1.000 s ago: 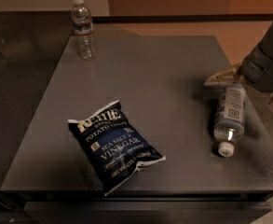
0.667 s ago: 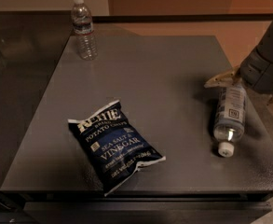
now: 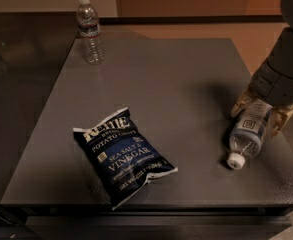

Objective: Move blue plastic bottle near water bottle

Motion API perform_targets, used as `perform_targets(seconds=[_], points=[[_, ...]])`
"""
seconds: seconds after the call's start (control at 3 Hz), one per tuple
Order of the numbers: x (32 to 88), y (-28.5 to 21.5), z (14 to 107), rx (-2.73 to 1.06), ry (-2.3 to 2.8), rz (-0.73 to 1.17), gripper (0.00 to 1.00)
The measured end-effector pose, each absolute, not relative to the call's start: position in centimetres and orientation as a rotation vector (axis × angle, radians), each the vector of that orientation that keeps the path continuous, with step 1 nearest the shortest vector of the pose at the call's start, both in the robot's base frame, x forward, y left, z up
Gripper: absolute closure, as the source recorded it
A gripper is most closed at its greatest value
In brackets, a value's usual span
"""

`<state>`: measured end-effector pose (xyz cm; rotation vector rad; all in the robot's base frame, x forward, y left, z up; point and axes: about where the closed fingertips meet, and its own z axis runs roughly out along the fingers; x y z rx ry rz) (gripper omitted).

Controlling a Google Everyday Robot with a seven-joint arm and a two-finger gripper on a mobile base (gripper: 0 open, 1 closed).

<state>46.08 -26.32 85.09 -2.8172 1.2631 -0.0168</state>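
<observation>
The blue plastic bottle lies on its side near the right edge of the dark table, with its white cap pointing toward the front. My gripper is over the bottle's base end. One tan finger sits on each side of the bottle, still closing on it. The bottle still rests on the table. The water bottle stands upright at the table's far left corner, far from the gripper.
A dark blue Kettle chips bag lies at the front middle of the table. The table's right edge runs just past the gripper. A darker glossy surface adjoins the table on the left.
The gripper has come down and forward over the bottle's base, with its fingers now on either side. The bottle's cap end has swung slightly to the left.
</observation>
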Motion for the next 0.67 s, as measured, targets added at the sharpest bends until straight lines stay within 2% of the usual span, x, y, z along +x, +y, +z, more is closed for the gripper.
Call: perform_targets(seconds=[0.67], points=[[47.4,-24.8,87.5,-2.798,1.356,-0.084,0.88]])
